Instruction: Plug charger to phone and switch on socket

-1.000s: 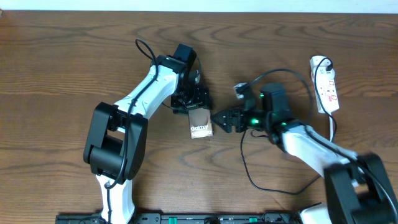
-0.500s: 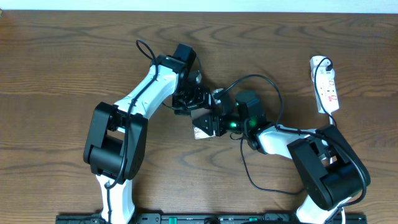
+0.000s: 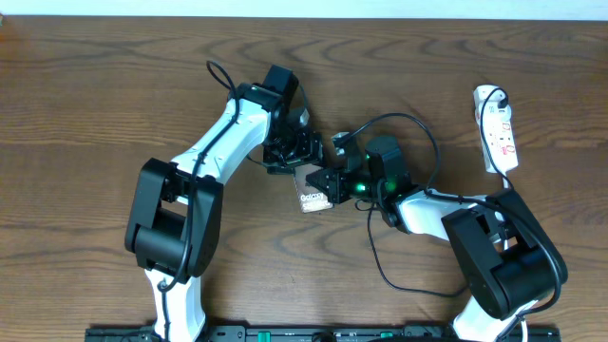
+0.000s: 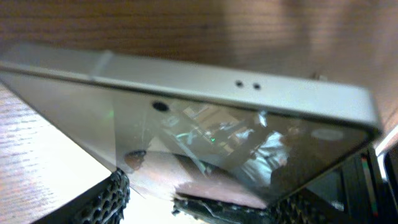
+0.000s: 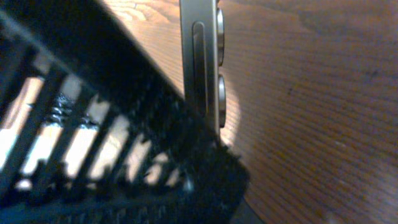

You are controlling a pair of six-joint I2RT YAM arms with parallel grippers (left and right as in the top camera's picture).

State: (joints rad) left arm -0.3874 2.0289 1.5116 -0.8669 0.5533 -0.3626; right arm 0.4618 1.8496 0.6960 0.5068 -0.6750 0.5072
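- Phone sits at the centre of the overhead view, lifted off the table at a tilt, one end in the left gripper, whose ridged pads are clamped on it.
- It has a glossy brownish face full of reflections, white "Galaxy" lettering at the free end, and a pale metal edge with two tiny holes.
- The right gripper presses in just beside the phone's right edge. Its fingers are together; I cannot tell whether they hold the connector.
- Judged step: bringing the right gripper to the phone's side edge; the charger's tip is hidden.
- Next, both grippers move the phone up the overhead view.
- The socket lies at the upper right, well apart, not yet switched.
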